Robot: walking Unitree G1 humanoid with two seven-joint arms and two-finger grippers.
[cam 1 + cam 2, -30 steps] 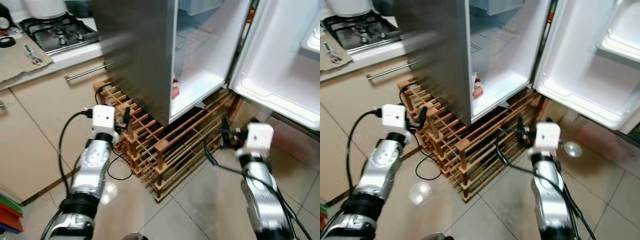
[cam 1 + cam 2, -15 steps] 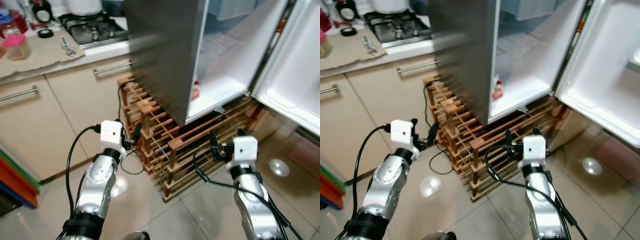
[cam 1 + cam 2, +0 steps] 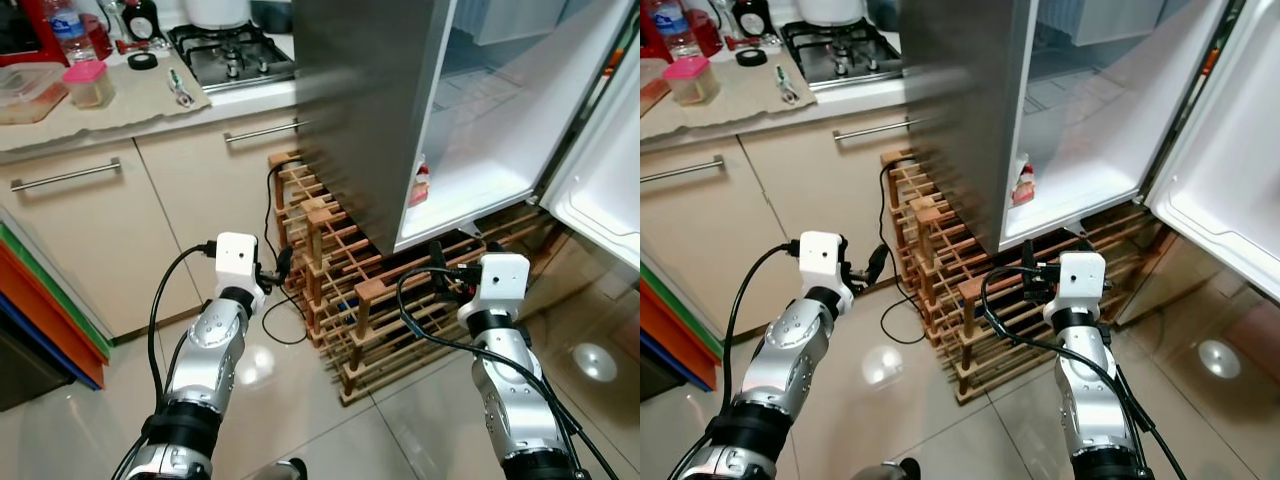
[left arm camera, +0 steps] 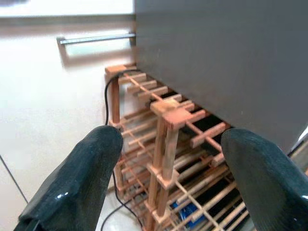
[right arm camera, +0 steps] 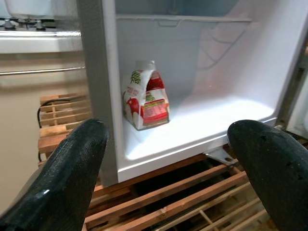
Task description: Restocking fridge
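The grey fridge point(image 3: 370, 110) stands with its door point(image 3: 610, 190) swung wide to the right. On its lowest white shelf sits a red-and-white carton point(image 5: 146, 96), also marked here as the carton point(image 3: 419, 187). My left gripper point(image 4: 171, 134) is held out low, open and empty, facing the wooden rack point(image 4: 166, 120) under the fridge's grey side. My right gripper point(image 5: 168, 127) is open and empty too, aimed at the carton from a short way off. Both arms reach forward over the tiled floor, with the left fingers point(image 3: 283, 264) and the right fingers point(image 3: 437, 264) short of the rack.
The fridge rests on a slatted wooden rack point(image 3: 340, 290), with a black cable point(image 3: 270, 330) trailing beside it. To the left run beige cabinets point(image 3: 90, 240) under a counter with a gas hob point(image 3: 230, 50), a plastic box point(image 3: 30, 78) and a pink-lidded jar point(image 3: 85, 83). Coloured boards point(image 3: 50, 320) lean at far left.
The whole picture has shifted: the fridge now sits further right and more counter and cabinets show on the left, so the camera has turned. Both grippers stay open and held forward.
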